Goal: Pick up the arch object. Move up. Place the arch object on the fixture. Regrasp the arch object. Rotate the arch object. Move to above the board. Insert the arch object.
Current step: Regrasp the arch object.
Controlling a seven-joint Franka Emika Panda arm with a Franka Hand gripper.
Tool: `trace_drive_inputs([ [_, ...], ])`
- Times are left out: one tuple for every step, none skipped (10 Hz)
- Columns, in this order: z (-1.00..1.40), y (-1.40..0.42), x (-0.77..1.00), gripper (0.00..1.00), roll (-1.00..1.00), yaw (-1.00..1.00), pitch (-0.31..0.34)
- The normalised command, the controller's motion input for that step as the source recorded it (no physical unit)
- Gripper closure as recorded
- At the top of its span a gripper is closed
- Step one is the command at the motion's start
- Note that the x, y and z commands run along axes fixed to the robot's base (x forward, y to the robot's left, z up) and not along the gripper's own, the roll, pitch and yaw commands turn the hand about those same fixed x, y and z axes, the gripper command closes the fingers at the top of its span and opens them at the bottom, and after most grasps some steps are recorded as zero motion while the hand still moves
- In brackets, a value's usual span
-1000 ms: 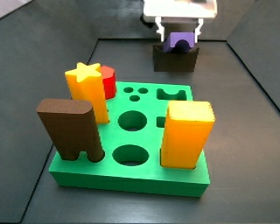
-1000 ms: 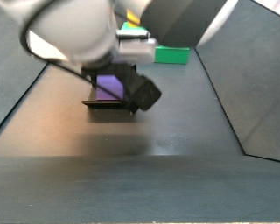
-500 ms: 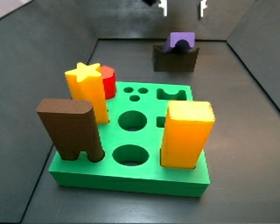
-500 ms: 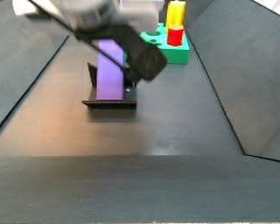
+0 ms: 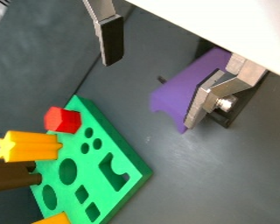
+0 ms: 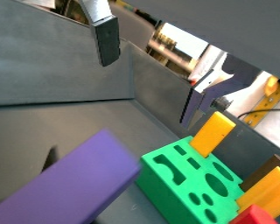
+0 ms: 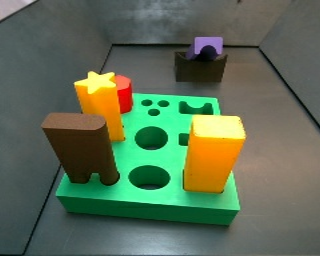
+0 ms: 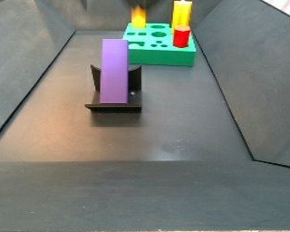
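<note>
The purple arch object [image 7: 206, 45] lies lengthwise in the scoop of the dark fixture [image 7: 200, 68] at the back of the bin; both also show in a side view, arch object [image 8: 115, 71] on fixture [image 8: 113, 106]. The gripper [image 5: 150, 92] hangs high above it, open wide and empty, out of both side views. In both wrist views the arch object [image 5: 187, 85] [image 6: 73, 184] lies well below the fingers, not touching them. The gripper [image 6: 147, 87] shows the same open jaws there. The green board [image 7: 123, 208] stands in front, apart from the fixture.
The board holds a tall dark brown block [image 7: 77, 148], an orange-yellow square block [image 7: 214, 152], a yellow star peg [image 7: 99, 100] and a red cylinder [image 7: 124, 95]. Several holes in it stand open. Sloping grey bin walls [image 8: 39, 72] enclose the floor.
The gripper rose up out of both side views. The arch object stays lying on the fixture.
</note>
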Motion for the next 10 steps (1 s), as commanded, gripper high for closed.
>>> trace_drive_inputs([
  [0.42, -0.64, -0.05, 0.00, 1.00, 0.01, 0.036],
  [0.18, -0.44, -0.03, 0.00, 1.00, 0.01, 0.035],
  [0.02, -0.24, 0.00, 0.00, 1.00, 0.01, 0.032],
  [0.02, -0.06, 0.00, 0.00, 1.00, 0.01, 0.032],
  [0.04, -0.02, -0.01, 0.00, 1.00, 0.01, 0.031],
  [0.02, -0.04, 0.00, 0.00, 1.00, 0.01, 0.028],
  [0.01, -0.03, 0.00, 0.00, 1.00, 0.02, 0.026],
  [0.01, -0.02, 0.01, 0.00, 1.00, 0.02, 0.024],
  [0.01, -0.02, 0.01, 0.00, 1.00, 0.02, 0.024],
  [0.01, -0.02, 0.01, 0.00, 1.00, 0.02, 0.027],
])
